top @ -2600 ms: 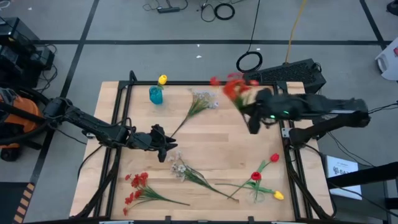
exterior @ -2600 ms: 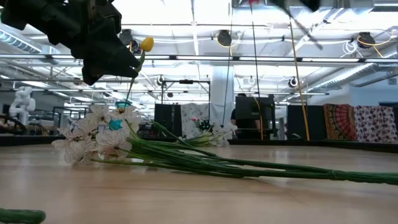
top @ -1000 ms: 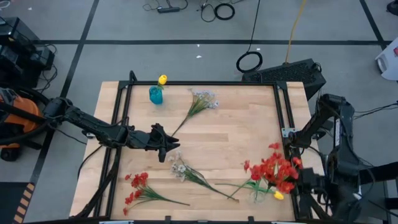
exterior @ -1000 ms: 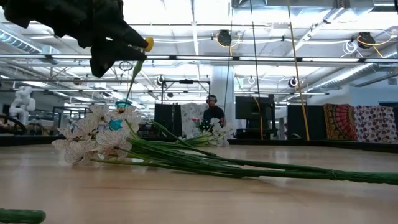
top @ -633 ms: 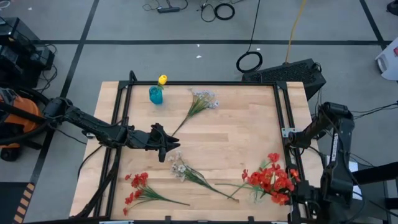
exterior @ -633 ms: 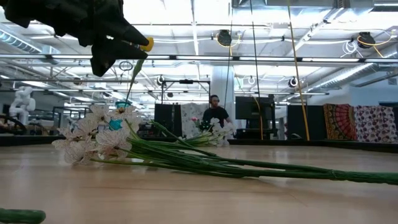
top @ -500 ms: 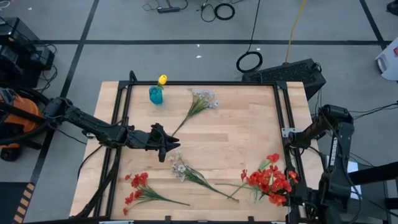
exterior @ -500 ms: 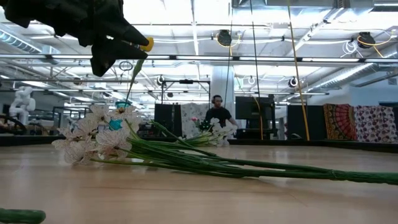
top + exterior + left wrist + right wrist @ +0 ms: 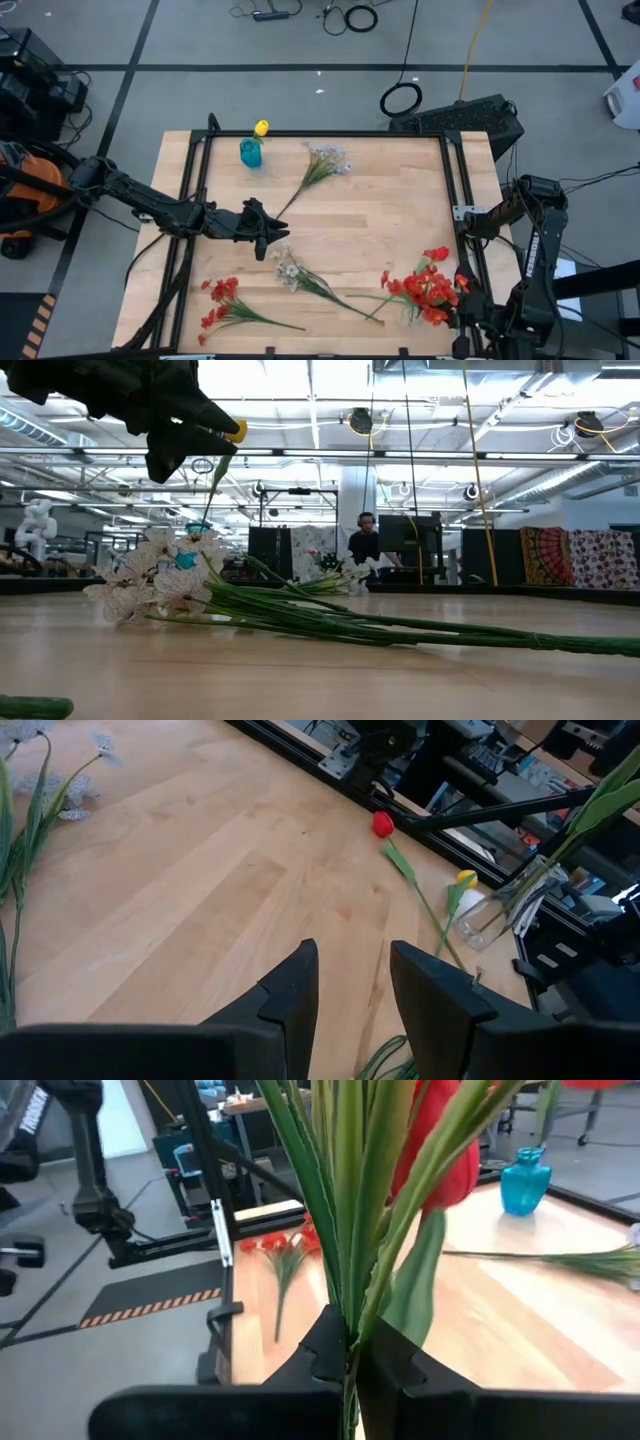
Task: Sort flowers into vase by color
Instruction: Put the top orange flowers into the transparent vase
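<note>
The right gripper (image 9: 352, 1352), pinching the green stems of a red clustered spray (image 9: 425, 290), has swung from the middle right of the high view, well away from the small teal-blue translucent vase (image 9: 250, 153), down to the lower right, where a clear glass vase (image 9: 497, 908) stands with a yellow tulip (image 9: 466, 878) and a red tulip (image 9: 383, 823) nearby. That suggests the reds are being gathered there rather than in the teal vase. The left gripper (image 9: 347, 992) hovers mid-left, fingers spread and empty, unchanged, above a sprig of small white blossoms (image 9: 290, 270).
</note>
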Motion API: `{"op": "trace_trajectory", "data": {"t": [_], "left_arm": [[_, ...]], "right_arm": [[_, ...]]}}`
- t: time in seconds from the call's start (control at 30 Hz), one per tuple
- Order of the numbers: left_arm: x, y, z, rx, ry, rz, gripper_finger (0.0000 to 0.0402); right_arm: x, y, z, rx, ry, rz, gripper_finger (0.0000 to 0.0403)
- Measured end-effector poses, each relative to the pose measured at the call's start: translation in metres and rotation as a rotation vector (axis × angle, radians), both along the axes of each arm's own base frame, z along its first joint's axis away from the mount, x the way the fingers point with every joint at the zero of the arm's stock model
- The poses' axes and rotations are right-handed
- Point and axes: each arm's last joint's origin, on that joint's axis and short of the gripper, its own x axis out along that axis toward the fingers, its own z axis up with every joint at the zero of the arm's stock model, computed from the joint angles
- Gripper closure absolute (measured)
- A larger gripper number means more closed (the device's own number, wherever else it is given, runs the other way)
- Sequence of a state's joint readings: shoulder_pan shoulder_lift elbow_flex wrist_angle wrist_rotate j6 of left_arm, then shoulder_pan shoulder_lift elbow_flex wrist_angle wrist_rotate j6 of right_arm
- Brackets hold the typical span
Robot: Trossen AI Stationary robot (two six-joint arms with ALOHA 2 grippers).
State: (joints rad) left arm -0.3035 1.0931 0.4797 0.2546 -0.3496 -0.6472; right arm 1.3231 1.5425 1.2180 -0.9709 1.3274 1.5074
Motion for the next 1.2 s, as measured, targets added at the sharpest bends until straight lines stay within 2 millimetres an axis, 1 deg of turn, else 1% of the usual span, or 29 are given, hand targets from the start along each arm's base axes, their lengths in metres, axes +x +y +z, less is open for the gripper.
{"op": "trace_trajectory", "data": {"t": [0.23, 0.47, 0.6, 0.73, 0.9, 1.0, 1.2], "left_arm": [[0.000, 0.000, 0.000, 0.000, 0.000, 0.000, 0.0270], [0.000, 0.000, 0.000, -0.001, -0.003, 0.000, 0.0270], [0.000, 0.000, 0.001, 0.001, -0.006, 0.007, 0.0270], [0.000, 0.000, 0.001, 0.001, -0.007, 0.007, 0.0270], [0.000, 0.000, 0.001, 0.001, -0.007, 0.007, 0.0270], [0.000, 0.000, 0.001, 0.001, -0.007, 0.007, 0.0270], [0.000, 0.000, 0.001, 0.001, -0.008, 0.007, 0.0270]], "right_arm": [[-0.004, 0.001, -0.010, 0.007, 0.051, 0.028, 0.0399], [-0.004, -0.001, -0.022, 0.006, 0.079, 0.034, 0.0373], [-0.005, -0.001, -0.026, 0.024, 0.159, 0.056, 0.0358], [-0.006, 0.000, -0.028, 0.045, 0.235, 0.078, 0.0336], [-0.007, 0.001, -0.030, 0.072, 0.324, 0.104, 0.0293], [-0.007, 0.002, -0.026, 0.081, 0.355, 0.113, 0.0266], [-0.010, 0.002, -0.006, 0.069, 0.483, 0.140, 0.0226]]}}
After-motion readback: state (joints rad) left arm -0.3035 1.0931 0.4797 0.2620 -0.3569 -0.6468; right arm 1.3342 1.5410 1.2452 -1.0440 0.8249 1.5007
